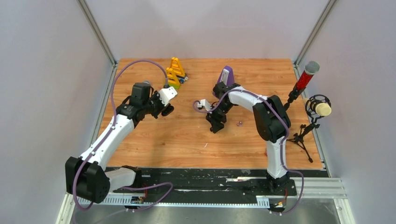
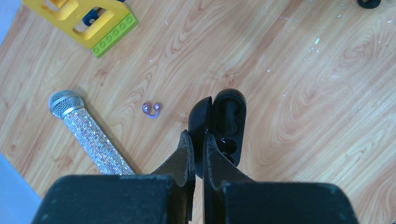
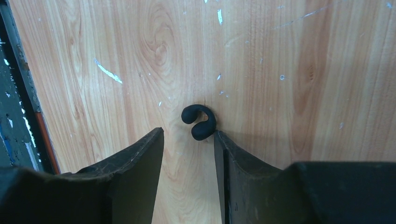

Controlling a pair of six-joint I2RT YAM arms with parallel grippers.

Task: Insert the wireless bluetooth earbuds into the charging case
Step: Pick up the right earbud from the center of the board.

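- Left jaws: all but closed. The fingers pinch the lid of the open case, and only a thin slit shows between the tips.
- Case: it projects straight ahead of the left jaws, with the lid standing in line with the slit. The base lies just to the right of the tips with its wells facing the wrist camera. I cannot tell whether a well holds anything, but the case is held clear of the counter.
- Right jaws: open, with a clear gap between the fingers, and nothing is held. The tips sit low over the wood.
- Black earbud: C-shaped, lying on the counter just ahead of the right jaws. It is off centre, beside the tip of the right-hand finger. I cannot tell whether it touches that tip.
- Purple earbud: a C-shaped one on the counter, ahead and left of the left jaws and near the case lid, but apart from it.
- Glitter microphone: it lies flat on the counter, left of the left jaws.
- Yellow toy: it sits far ahead and left of the left jaws, with a green brick at its corner.
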